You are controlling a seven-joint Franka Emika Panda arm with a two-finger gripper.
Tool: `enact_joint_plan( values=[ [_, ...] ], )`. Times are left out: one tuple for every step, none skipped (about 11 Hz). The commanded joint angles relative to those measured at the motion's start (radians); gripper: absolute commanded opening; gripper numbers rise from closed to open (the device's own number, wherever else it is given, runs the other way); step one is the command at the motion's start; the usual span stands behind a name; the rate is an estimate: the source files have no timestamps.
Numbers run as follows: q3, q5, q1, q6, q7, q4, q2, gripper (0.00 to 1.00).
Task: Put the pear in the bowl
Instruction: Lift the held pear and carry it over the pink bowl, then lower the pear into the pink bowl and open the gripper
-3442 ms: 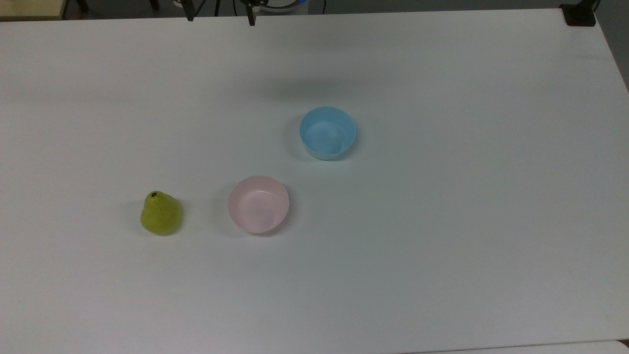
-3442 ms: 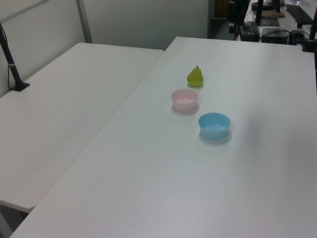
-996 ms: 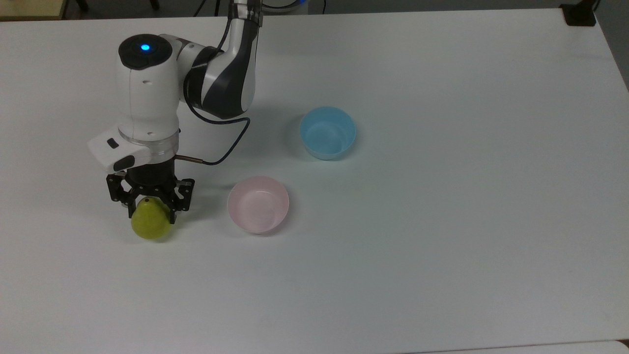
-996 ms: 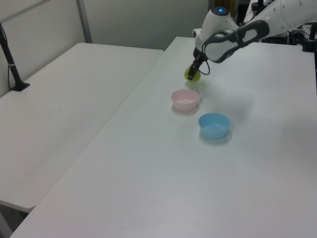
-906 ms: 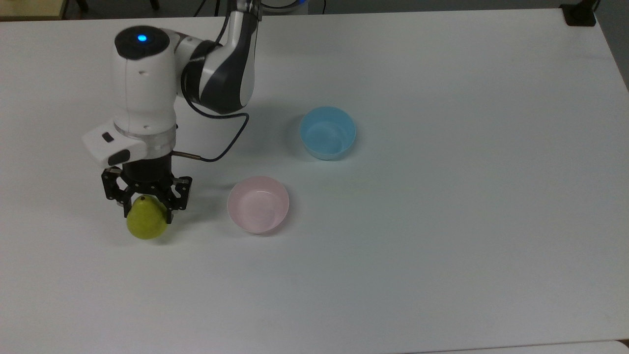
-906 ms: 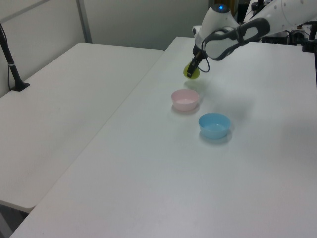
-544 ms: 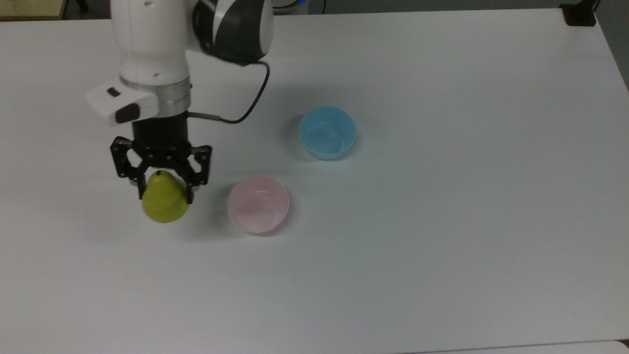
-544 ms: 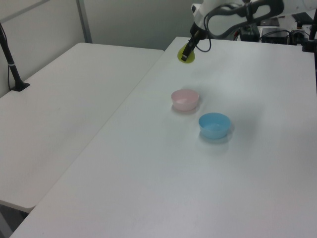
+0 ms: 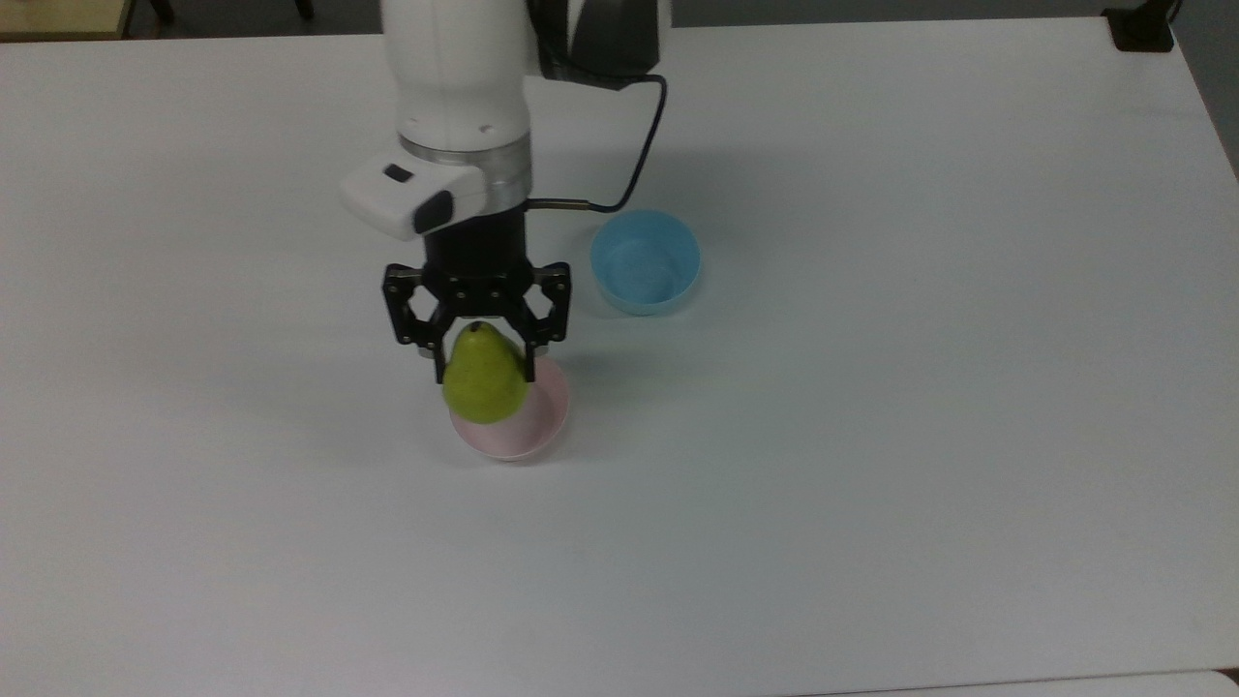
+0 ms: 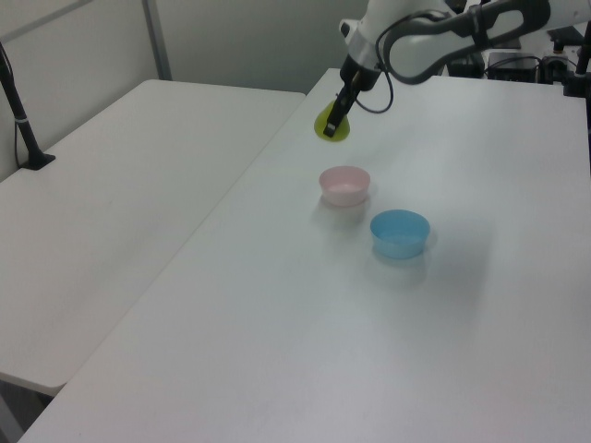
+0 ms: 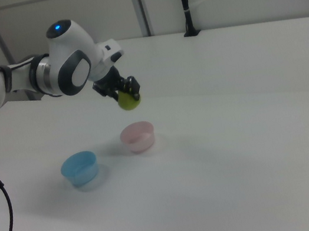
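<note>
Yellow-green pear point(image 9: 485, 378) hangs clamped between my gripper point(image 9: 482, 366) fingers, high above the pink bowl point(image 9: 542, 423). I should centre it over the rim, probably slightly further across, then descend before releasing; avoid the blue bowl point(image 9: 646, 261).

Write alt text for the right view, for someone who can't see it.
A white robot arm's gripper holds a yellow-green pear in the air above a pink bowl on a white table. A light blue bowl sits to the right view's left of the pink one.
</note>
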Motion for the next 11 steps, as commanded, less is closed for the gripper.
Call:
enact_joint_plan(
  values=[
    [-0.006,-0.061,0.049,-0.009,0.048,-0.057,0.011,0.27],
    [-0.006,-0.072,0.049,-0.007,0.052,-0.057,0.024,0.27],
    [-0.006,-0.086,0.046,-0.009,0.051,-0.058,0.031,0.28],
    [-0.006,-0.092,0.042,-0.007,0.049,-0.068,0.044,0.28],
    [-0.006,-0.097,0.039,-0.003,0.049,-0.069,0.064,0.29],
    [-0.006,-0.103,0.037,0.0,0.051,-0.069,0.081,0.31],
    [-0.006,-0.103,0.037,0.0,0.051,-0.069,0.092,0.36],
    [-0.006,-0.101,0.036,0.0,0.052,-0.068,0.095,0.46],
    [-0.006,-0.1,0.036,0.0,0.056,-0.066,0.095,0.68],
    [-0.008,-0.098,0.034,0.0,0.086,-0.065,0.095,1.0],
    [-0.008,-0.101,0.034,0.0,0.097,-0.063,0.092,1.0]
  ],
)
